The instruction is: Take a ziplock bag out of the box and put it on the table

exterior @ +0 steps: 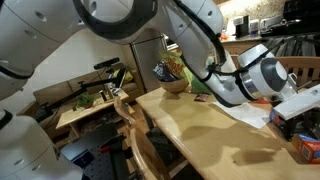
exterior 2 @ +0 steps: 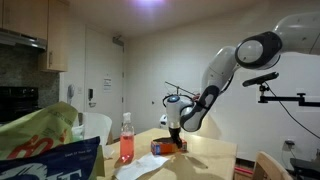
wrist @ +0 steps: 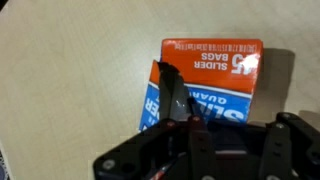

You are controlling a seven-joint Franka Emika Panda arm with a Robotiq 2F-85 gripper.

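Observation:
In the wrist view the box (wrist: 215,72), orange-red with a blue panel and white lettering, lies flat on the pale wooden table (wrist: 80,60). My gripper (wrist: 176,98) comes in from the bottom edge. Its dark fingers are shut together over the box's open left part. A thin pale sliver of the ziplock bag (wrist: 181,103) shows pinched between them; the rest of the bag is hidden inside the box. In an exterior view the gripper (exterior 2: 176,134) points down at a tilt onto the box (exterior 2: 166,146) on the table (exterior 2: 212,156).
A pink spray bottle (exterior 2: 126,140) stands beside the box, with white paper (exterior 2: 140,168) in front of it. A bowl of snacks (exterior: 175,82) sits at the table's far end. A wooden chair (exterior: 140,140) and a cluttered low bench (exterior: 85,110) stand alongside.

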